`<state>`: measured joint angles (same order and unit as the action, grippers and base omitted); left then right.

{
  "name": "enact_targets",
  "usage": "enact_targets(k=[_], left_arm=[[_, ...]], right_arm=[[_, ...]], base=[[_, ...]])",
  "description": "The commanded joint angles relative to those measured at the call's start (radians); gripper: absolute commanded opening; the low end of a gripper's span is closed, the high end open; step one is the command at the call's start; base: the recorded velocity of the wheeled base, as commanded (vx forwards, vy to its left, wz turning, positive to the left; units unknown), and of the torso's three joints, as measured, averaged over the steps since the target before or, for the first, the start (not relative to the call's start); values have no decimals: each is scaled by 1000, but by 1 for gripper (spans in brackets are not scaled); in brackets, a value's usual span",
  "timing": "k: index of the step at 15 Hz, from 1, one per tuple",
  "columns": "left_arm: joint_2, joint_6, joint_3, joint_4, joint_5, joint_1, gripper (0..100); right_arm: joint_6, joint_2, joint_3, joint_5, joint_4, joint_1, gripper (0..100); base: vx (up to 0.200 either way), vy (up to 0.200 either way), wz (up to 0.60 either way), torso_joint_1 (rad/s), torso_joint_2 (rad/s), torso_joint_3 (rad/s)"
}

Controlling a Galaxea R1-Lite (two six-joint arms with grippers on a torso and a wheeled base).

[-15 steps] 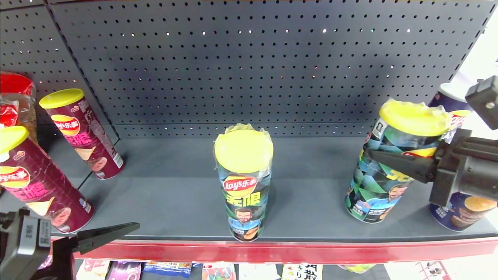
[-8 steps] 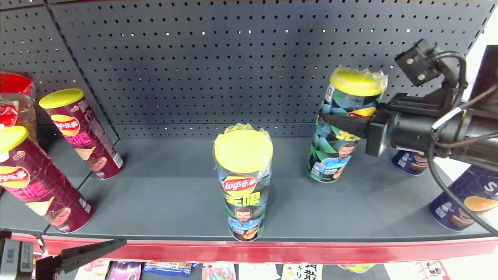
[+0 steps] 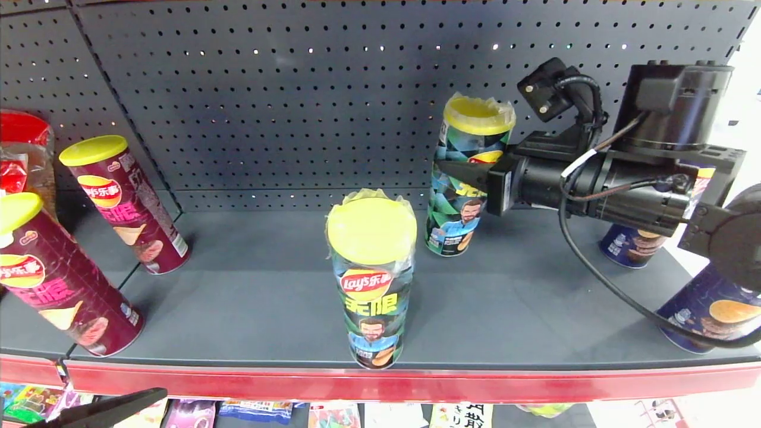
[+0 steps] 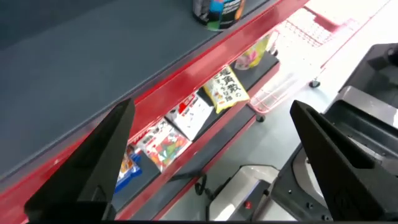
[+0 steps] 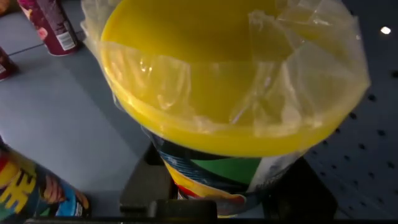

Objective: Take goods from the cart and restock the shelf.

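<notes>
Currently the right pincer [image 3: 459, 172] is pinching a tall green-and-blue cardboard chip can [image 3: 455, 223]. Its fingers clamp the upper body just under the yellow plastic lid [image 3: 477, 115], which has loose clear film crumpled round its rim.

- Position: the can is at the back of the dark grey metal shelf with the red front lip [image 3: 267, 297], close to the perforated grey back panel [image 3: 297, 107]. It is at about 1 o'clock from a matching green-and-blue can [image 3: 371, 285] standing at the front edge. It looks nearly upright, leaning slightly. Cannot tell whether its base touches the shelf.
- Neighbours: 2 maroon cans with yellow lids [image 3: 128, 202] at 9 o'clock, well apart. Dark blue cans [image 3: 707, 309] at 3 to 4 o'clock, behind and under the arm.
- Left pincer [image 4: 211, 109]: spread wide, holding nothing, below the red lip.

Handling, judged:
- Light, thin-walled tube. Stiff lengthwise, but likely to dent under a hard squeeze.
- Glossy wrap, so probably slippery. Moderate, even pressure suits it.
- Contents brittle. Set down, do not drop.
- Tall and narrow, so it tips easily. Release only once the base sits flat.
- Best hold is on the cylinder wall, upper-middle. Avoid the lid and film, which could slip or pop off.
</notes>
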<state>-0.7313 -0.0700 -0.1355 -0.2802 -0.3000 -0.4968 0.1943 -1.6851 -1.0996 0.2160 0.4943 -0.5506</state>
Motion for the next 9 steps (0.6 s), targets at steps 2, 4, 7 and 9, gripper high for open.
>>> enact_targets(k=[2,4,7,9], left_arm=[[52,21,4,35,24,0,100],[76,21,2,70,27,0,100],[89,22,-9,96,61,0,100],[89,22,-10,96,62,0,100]], right_arm=[[1,-50,-29,5,0,-11,0],[-1,-65,-45,5,0,-17,0],[-1,-113,-103,8,0,-26,0],[-3,-133,-128,16,0,-35,0]], base=[[0,0,0,0,0,0],[0,0,0,0,0,0],[0,0,0,0,0,0],[0,0,0,0,0,0]])
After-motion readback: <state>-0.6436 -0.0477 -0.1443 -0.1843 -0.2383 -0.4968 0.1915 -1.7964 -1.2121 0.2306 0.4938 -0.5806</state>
